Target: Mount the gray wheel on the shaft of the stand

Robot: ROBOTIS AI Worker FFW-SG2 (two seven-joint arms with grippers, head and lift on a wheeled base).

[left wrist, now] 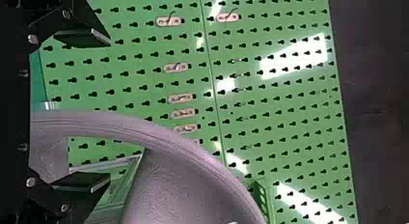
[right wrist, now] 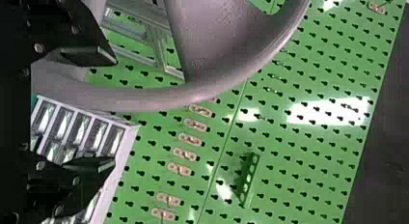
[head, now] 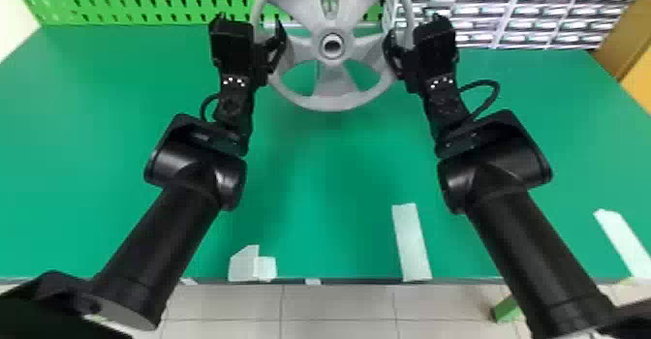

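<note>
Head view: gray wheel [head: 334,84] likely shaft-borne, needing no grip; left end effector [left wrist: 108,110], right end effector [right wrist: 115,112] released, fingers parted astride rim.

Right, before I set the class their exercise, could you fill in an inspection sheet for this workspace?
Surface: green worktop, bare in the middle.
Job's things: gray wheel upright between the arms; metal frame behind it; seating on the shaft can't be told.
Clutter: pale tape strips near the front edge.
Grippers: left gripper and right gripper both have fingers apart, the rim between them.
Cables: black loop beside the right wrist.
Surroundings: green pegboard and small drawers behind.
</note>
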